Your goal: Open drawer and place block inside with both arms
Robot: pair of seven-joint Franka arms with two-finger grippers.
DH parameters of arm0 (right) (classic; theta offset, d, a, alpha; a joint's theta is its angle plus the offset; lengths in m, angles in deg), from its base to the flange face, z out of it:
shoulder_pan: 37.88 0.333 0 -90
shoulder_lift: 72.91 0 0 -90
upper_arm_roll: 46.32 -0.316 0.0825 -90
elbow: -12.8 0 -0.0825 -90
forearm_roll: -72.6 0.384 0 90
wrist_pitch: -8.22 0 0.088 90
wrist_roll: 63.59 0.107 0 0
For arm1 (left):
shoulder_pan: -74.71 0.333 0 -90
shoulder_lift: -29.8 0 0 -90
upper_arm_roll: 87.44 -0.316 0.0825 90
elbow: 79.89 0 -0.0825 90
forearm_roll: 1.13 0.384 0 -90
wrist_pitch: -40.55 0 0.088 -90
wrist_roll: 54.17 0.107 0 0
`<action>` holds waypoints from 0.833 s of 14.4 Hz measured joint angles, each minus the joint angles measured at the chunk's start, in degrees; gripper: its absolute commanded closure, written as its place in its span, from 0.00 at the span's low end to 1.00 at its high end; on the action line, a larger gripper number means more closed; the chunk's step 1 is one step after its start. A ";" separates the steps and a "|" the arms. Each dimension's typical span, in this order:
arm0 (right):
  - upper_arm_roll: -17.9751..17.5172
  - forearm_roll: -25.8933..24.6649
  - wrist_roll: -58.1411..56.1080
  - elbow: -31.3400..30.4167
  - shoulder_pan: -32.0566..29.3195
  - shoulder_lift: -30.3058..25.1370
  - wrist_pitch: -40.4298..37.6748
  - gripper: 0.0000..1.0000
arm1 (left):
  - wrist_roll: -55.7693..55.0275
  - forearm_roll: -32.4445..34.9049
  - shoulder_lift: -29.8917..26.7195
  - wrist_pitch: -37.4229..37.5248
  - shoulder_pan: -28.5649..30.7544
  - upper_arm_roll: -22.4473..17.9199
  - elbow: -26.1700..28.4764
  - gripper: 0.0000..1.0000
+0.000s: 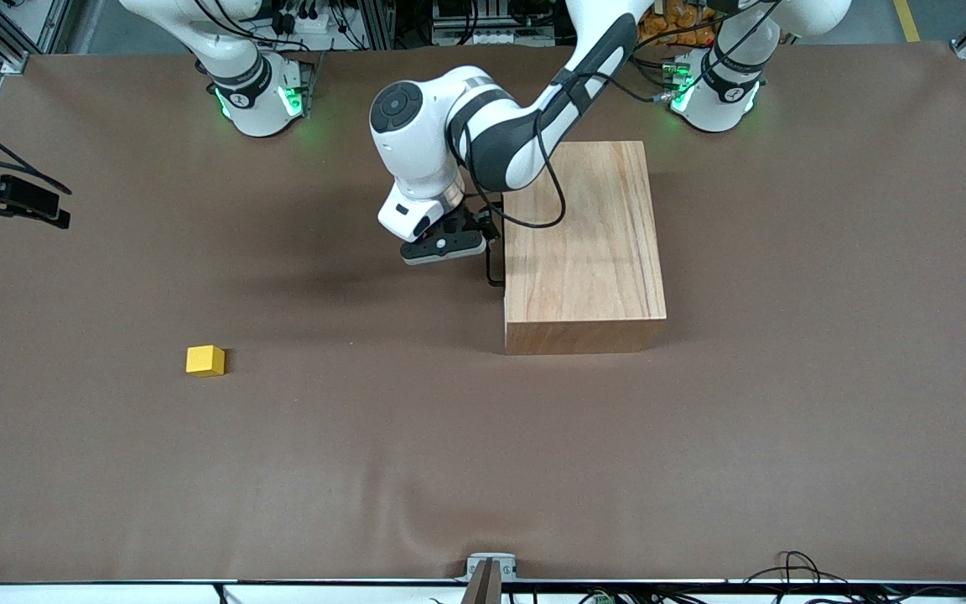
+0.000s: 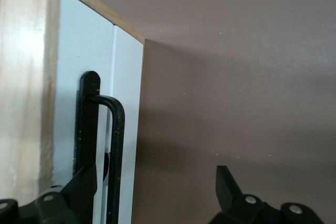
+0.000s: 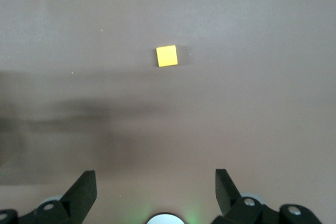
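The front view hides the drawer's face: only the black handle edges out beside the wooden box, on the side toward the right arm's end of the tabletop. The left arm's wrist covers most of its own hand, which sits low at that same side of the box.

The left wrist view supplies what the front view lacks. The drawer shows its white front panel flush with the box, apparently closed, though only a strip of it is in frame. The left hand is spread wide and grips nothing. One finger lies against the handle's mounting; the other finger stands clear over bare tabletop.

The right hand appears in the front view only as a dark shape cut off by the frame edge. The right wrist view shows the right hand fully open and empty, above the tabletop.

The block rests on the tabletop, well apart from the box, toward the right arm's end and nearer the front camera. The right wrist view shows the block alone, untouched.
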 measured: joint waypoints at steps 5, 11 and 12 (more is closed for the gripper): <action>-0.01 0.05 0.00 2.59 -0.44 -0.08 -2.44 0.00 | 0.01 0.00 1.53 0.00 -0.53 0.04 0.01 0.00; 0.00 0.70 0.00 2.61 -0.63 -0.07 -1.86 0.00 | 0.66 0.00 1.73 1.47 -0.56 0.04 0.10 0.00; 0.01 0.71 -0.01 2.61 -0.66 -0.07 -1.84 0.00 | 1.16 0.00 1.73 1.78 -0.55 0.04 0.10 0.00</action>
